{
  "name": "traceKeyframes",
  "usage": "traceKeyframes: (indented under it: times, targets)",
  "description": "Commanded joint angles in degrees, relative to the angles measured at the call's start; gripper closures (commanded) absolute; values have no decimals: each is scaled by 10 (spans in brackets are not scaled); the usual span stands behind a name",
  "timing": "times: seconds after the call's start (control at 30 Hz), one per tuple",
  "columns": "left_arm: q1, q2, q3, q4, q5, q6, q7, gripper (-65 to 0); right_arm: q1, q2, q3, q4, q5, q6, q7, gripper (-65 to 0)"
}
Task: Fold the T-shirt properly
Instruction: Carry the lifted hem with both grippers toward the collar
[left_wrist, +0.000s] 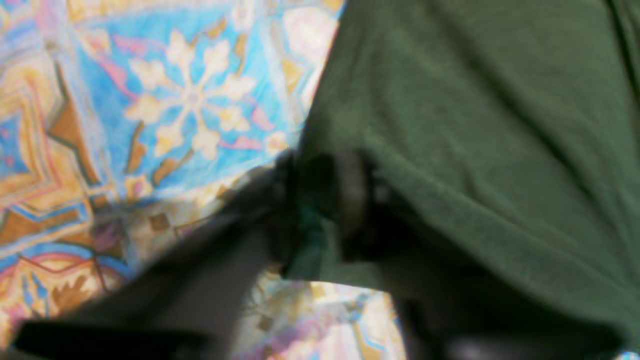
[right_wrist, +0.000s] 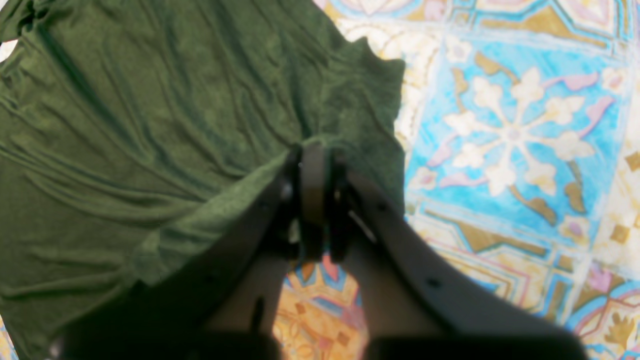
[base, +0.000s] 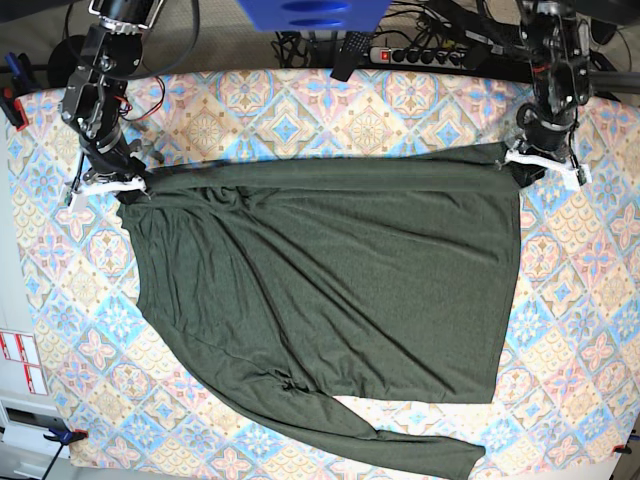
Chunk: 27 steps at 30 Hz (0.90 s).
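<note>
overhead, the t-shirt (base: 330, 300) lies spread over most of the patterned tablecloth (base: 300, 110), its top edge drawn into a nearly straight line running from about nine o'clock to three o'clock across the upper part of the table. one long sleeve trails off toward five o'clock, ending near the bottom edge of the cloth. the fabric is creased in diagonal folds, densest toward the ten o'clock corner.

the right gripper (base: 112, 180) sits at the ten o'clock corner of the garment. in its wrist view the right gripper (right_wrist: 314, 155) has its fingers pressed together with a fold of the t-shirt (right_wrist: 125, 125) pinched between them; the green cloth fans away toward nine and eleven o'clock, and the tablecloth (right_wrist: 515, 135) shows at three o'clock.

the left gripper (base: 545, 160) is at the two o'clock corner of the garment. its wrist view is blurred: the left gripper (left_wrist: 330, 200) shows as dark shapes against the hem of the t-shirt (left_wrist: 475, 125), which fills the frame from twelve to four o'clock, with the tablecloth (left_wrist: 190, 95) at ten o'clock. green fabric sits right at the fingertips, but i cannot tell how wide the fingers stand or whether they have hold of it.
</note>
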Motion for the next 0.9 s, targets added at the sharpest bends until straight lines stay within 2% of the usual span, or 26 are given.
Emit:
traceKeyframes:
  times: [0.0, 0.07, 0.17, 0.37, 0.47, 0.87]
  targets:
    - [2, -7, -4, 24, -3, -1, 10, -270, 5, 6, 2, 9, 1, 3, 12, 0]
    - [5, -6, -5, 49, -3, -1, 46, -356, 4, 6, 2, 9, 1, 3, 12, 0]
    - [24, -5, -6, 75, -4, -1, 65, -408, 1, 6, 2, 9, 1, 3, 12, 0]
    - [56, -1, -4, 91, -3, -1, 66, -411, -1, 6, 2, 9, 1, 3, 12, 0]
    - [56, 9, -4, 74, 0, -1, 68, -411, -1, 6, 2, 9, 1, 3, 12, 0]
    - [27, 14, -4, -11, 0, -1, 65, -411, -1, 5, -19, 9, 2, 3, 12, 0]
